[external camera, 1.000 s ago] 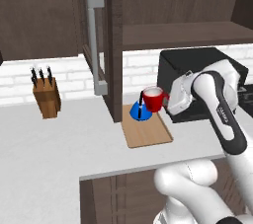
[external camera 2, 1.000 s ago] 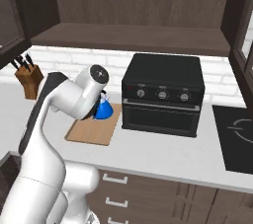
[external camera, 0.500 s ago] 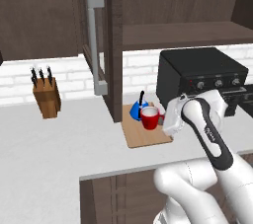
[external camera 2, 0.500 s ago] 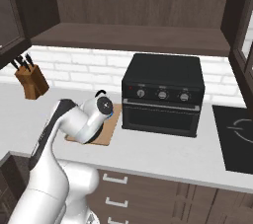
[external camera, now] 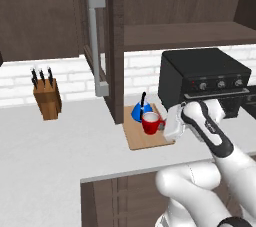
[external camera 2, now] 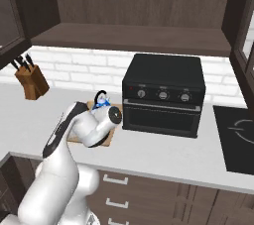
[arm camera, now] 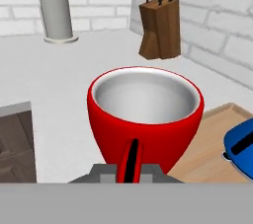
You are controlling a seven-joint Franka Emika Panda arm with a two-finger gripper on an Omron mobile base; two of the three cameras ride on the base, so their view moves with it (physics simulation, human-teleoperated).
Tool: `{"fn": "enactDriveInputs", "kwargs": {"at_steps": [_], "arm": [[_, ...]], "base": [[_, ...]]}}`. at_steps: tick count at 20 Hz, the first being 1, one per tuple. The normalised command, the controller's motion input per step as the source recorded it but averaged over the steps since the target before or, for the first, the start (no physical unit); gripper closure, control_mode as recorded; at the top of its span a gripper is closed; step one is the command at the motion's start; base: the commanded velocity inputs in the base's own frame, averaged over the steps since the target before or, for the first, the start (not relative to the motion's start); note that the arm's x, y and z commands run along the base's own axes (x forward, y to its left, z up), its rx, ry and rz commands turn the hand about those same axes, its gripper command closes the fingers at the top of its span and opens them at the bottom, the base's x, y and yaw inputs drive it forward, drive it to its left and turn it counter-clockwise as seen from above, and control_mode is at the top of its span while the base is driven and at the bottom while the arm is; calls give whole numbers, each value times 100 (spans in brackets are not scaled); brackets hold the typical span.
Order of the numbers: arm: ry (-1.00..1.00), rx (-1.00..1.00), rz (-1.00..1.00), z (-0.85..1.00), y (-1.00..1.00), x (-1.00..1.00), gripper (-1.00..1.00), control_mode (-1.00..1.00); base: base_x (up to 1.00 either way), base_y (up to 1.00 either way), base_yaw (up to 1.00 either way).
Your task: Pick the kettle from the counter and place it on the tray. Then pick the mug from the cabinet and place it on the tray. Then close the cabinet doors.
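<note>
Jaws clamped on the thin handle of the red mug (arm camera: 145, 114), you hold it over the tray (external camera: 141, 139), beside the kettle (external camera: 139, 113). Glossy, rigid and probably light, it could swivel; that handle is your only hold.

- We see an even, soft light over all three pictures, with no single lamp to place
- The counter (external camera: 60, 141) reads bright and nearly washed out to white, while the cabinet (external camera: 165, 1) above stays dim and its wood grain barely shows
- Shadows hardly show: not even a weak dark patch lies under the knife block (external camera: 47, 98)
- The oven (external camera 2: 163, 95) is a flat black with little shading
- In the hand view the mug (arm camera: 144, 114) carries a soft sheen on its red wall, and its pale inside shades to grey
- Edges are crisp but jagged and rendered; we find no blur and no bending at the borders
</note>
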Motion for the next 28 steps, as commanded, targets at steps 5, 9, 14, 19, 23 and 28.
{"fn": "enactDriveInputs", "kwargs": {"at_steps": [5,9,14,19,23,28], "arm": [[16,3,5,-8,-2,36,100,-100],[10,0,1,-30,0,24,100,-100],[4,0,0,-46,3,24,100,-100],[0,0,0,-51,11,12,100,-100],[-1,0,0,-34,9,17,100,-100],[0,0,0,-13,2,25,100,-100]], "base": [[0,0,0],[0,0,0],[0,0,0],[0,0,0],[0,0,0],[0,0,0]]}}
